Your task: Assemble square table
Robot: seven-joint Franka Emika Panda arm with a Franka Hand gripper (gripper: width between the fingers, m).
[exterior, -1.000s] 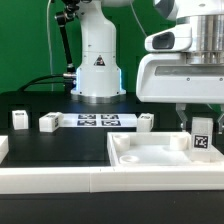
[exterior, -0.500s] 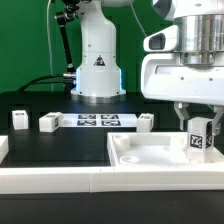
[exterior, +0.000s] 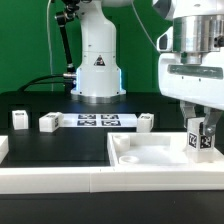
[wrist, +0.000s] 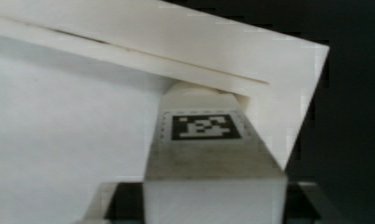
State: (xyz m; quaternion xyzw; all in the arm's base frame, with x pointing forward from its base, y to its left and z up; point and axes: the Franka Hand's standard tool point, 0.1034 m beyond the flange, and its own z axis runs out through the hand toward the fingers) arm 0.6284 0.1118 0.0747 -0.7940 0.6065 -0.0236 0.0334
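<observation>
You're at a robotics lab bench. A white arm (exterior: 97,60) stands on a black table (exterior: 60,145) against a plain green backdrop (exterior: 25,40), with cables (exterior: 40,82) running behind its base. The marker board (exterior: 97,121) and even the loose legs (exterior: 48,123) carry printed tags.

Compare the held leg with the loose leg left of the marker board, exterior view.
The held leg is upright, clamped in the hand; the loose leg lies sideways. The held leg is at the tabletop corner; the loose leg is on the black table. Both white.
</observation>
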